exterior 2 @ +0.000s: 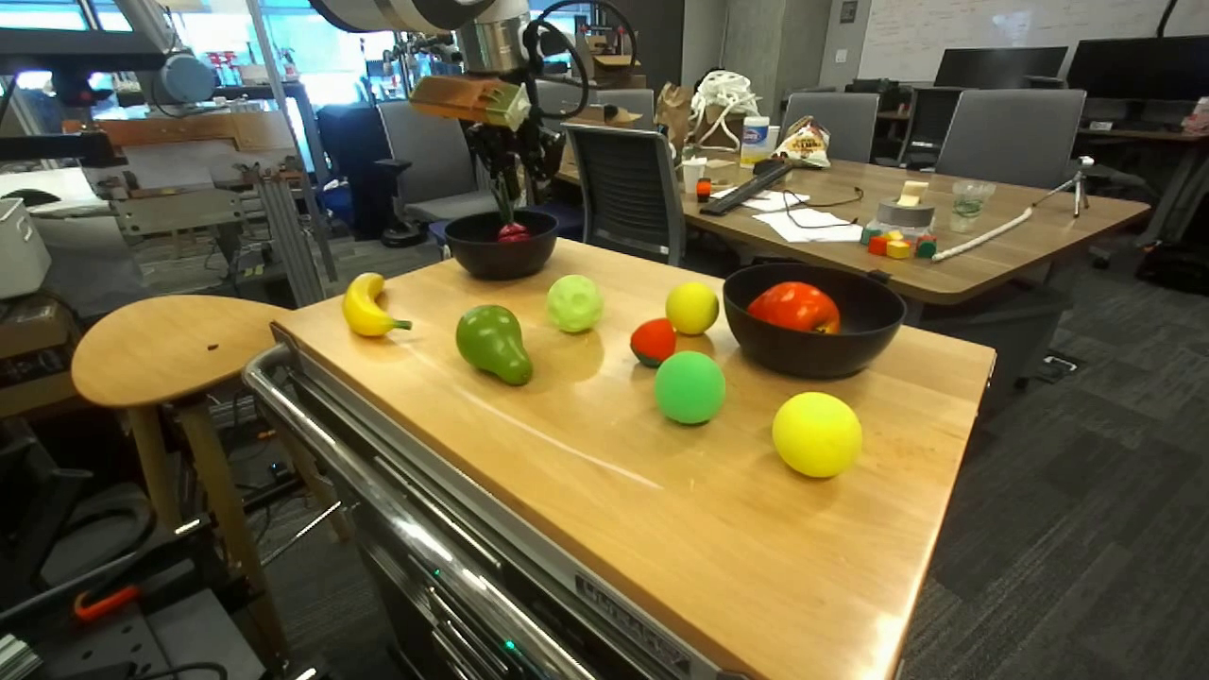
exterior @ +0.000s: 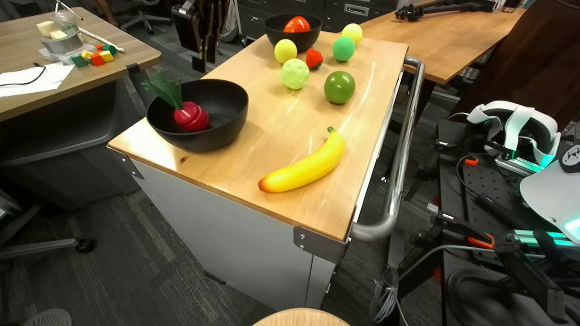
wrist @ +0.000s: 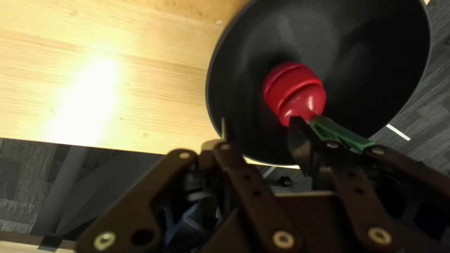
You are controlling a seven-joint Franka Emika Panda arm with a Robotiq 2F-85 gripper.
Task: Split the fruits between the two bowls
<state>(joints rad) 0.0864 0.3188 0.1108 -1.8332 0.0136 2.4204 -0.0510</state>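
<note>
In an exterior view, the radish lies in a black bowl and a banana rests on the wooden tabletop. In an exterior view, another black bowl holds a red fruit; a strawberry and green pear lie outside. In the wrist view, the gripper stands unclenched, nothing between its fingers, the radish's leaves just beside one.

A whiteboard, monitors and chairs show an office.
</note>
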